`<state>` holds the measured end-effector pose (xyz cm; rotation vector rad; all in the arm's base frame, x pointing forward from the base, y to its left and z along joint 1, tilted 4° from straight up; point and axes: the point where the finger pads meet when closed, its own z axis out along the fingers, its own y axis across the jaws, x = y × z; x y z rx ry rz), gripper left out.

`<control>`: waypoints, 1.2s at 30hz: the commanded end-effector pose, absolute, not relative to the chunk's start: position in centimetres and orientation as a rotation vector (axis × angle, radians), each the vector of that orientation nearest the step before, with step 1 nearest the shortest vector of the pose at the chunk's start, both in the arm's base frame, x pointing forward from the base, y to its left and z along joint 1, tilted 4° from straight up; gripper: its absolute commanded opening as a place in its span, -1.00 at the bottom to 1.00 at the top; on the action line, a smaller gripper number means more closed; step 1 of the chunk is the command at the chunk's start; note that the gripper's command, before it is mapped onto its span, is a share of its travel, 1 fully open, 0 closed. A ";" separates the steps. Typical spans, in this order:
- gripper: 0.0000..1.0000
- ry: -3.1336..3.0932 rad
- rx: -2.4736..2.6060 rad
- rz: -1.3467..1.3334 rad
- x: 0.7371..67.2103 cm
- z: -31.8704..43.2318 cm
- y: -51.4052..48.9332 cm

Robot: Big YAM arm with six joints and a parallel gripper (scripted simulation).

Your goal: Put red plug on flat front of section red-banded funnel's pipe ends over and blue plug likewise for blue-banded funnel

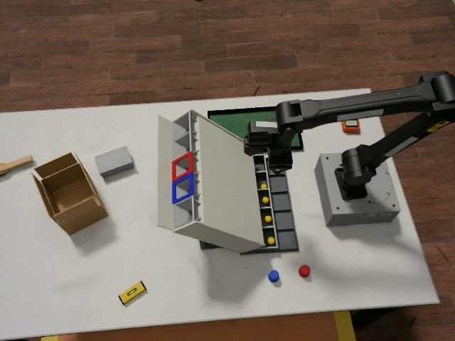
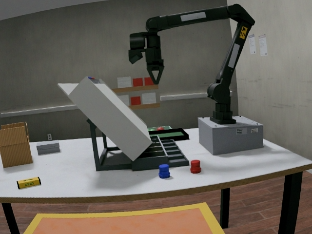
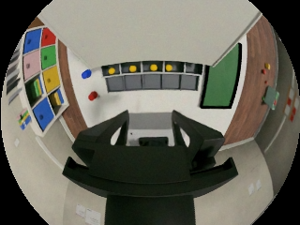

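Observation:
The red plug (image 1: pixel 304 271) and the blue plug (image 1: pixel 273 275) stand on the table in front of the dark row of sections (image 1: pixel 274 205); they also show in the exterior view, red (image 2: pixel 195 166) and blue (image 2: pixel 164 170). Several sections each hold a yellow marble (image 1: pixel 265 199); the flat front parts (image 1: pixel 281 205) are bare. The red-banded funnel (image 1: pixel 182 165) and the blue-banded funnel (image 1: pixel 182 188) sit side by side atop the sloped white cover (image 1: pixel 227 183). My gripper (image 2: pixel 155 78) is open and empty, high above the far end of the row, and hides that end.
The green marble tray (image 1: pixel 239 123) lies behind the cover, with nothing in it. A cardboard box (image 1: pixel 70 192), a grey block (image 1: pixel 114 160) and a yellow level (image 1: pixel 132 292) are at the left. An orange device (image 1: pixel 350 126) lies near the arm's base block (image 1: pixel 356 194).

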<state>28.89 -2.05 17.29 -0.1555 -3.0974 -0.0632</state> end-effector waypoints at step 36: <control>0.73 -3.109 -0.158 -0.063 29.2 17.6 -2.1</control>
